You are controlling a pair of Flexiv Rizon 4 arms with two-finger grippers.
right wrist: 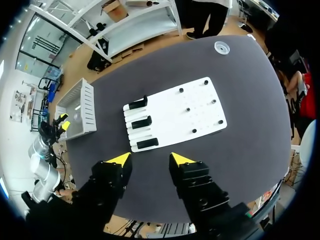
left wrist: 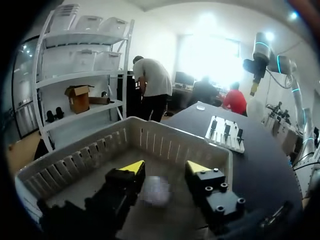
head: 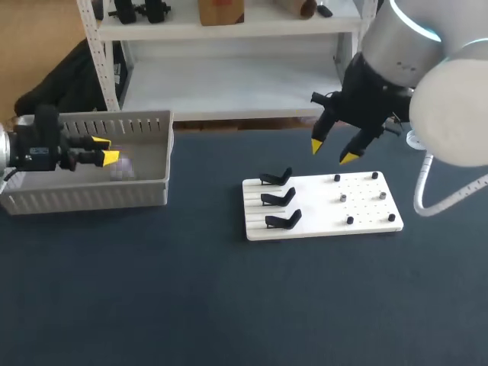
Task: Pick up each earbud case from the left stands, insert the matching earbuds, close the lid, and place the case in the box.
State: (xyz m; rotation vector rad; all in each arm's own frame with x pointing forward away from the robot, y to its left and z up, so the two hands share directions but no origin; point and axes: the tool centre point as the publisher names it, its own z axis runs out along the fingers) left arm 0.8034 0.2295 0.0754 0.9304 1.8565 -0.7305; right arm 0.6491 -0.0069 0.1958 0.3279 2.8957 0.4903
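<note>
Black left pincer (head: 105,150) and right pincer (head: 332,152) (both yellow-tipped) cap silver-white arms (head: 412,46).

No readable text, labels, numbers or signs anywhere.

On the table (head: 191,290), left: a box (head: 91,194) under the left gripper (head: 107,150). Right of it: a board (head: 313,200), three stands (head: 280,198) along its left edge, right gripper (head: 333,151) above.

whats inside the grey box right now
One small pale object, likely an earbud case, lies on the floor of the box under the open left tool. The tool hides part of the floor; the lid is too blurred to judge.
</note>
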